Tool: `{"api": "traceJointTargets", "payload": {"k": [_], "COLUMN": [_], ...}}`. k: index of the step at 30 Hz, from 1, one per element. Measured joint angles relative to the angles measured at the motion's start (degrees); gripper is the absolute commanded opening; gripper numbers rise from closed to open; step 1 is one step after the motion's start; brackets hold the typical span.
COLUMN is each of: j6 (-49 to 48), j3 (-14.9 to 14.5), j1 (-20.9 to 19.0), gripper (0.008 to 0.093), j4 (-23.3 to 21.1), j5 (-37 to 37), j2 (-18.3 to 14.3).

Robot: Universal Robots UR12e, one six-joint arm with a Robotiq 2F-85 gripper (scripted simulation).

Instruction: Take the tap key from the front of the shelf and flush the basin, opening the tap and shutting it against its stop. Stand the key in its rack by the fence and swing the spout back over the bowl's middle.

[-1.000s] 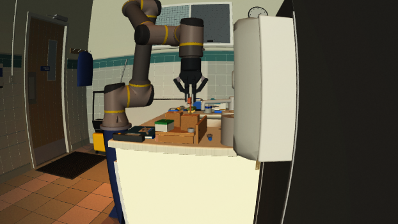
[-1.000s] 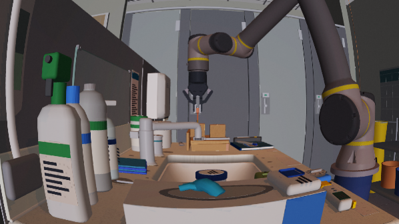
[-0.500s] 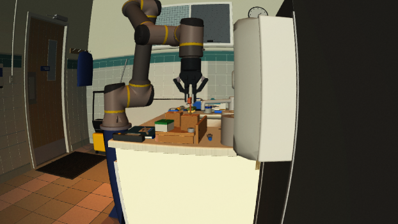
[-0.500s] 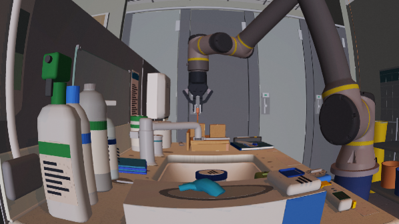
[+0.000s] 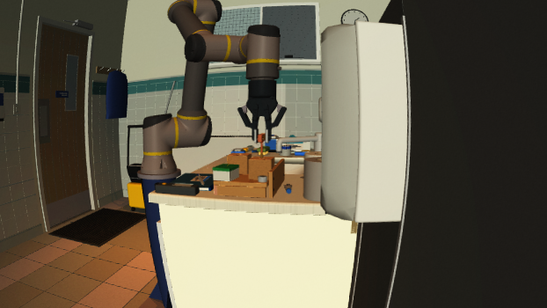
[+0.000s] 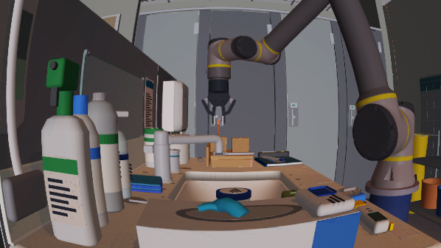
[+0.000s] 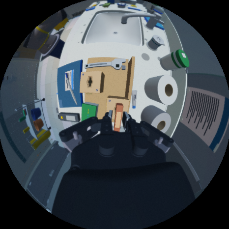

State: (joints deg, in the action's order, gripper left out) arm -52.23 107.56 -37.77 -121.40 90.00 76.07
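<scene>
The tap key (image 7: 118,117), with its orange handle up, stands upright in the wooden rack block (image 7: 118,106) by the tray's fence (image 7: 129,78). My gripper (image 7: 117,120) hangs straight above it, open around the handle (image 5: 261,137) and holding nothing. The same handle shows between the fingers from the sink end (image 6: 218,122). The grey spout (image 6: 191,139) reaches from its post over the basin (image 6: 232,184) toward the tray side. A second wooden block (image 7: 92,81) with a keyhole slot sits on the tray.
The wooden fence stands right of the rack, with two paper rolls (image 7: 162,89) beyond it. A grey wrench (image 7: 105,64) lies at the tray's sink end. A blue clipboard (image 7: 68,83) and a green box (image 7: 89,110) lie left. Bottles (image 6: 70,177) line the wall.
</scene>
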Motion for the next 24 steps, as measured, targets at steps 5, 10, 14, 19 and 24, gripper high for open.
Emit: {"api": "traceJointTargets", "payload": {"k": [5,10,14,19,24], "j6": [0.0,0.0,0.0,0.0,0.0], "j3": [0.0,0.0,0.0,0.0,0.0], "j1": [0.0,0.0,0.0,0.0,0.0], "gripper": [0.0348,0.038,0.038,0.038,0.038], "j4": [0.0,0.0,0.0,0.0,0.0], "j5": [0.0,0.0,0.0,0.0,0.0], "j2": [0.0,0.0,0.0,0.0,0.0]}}
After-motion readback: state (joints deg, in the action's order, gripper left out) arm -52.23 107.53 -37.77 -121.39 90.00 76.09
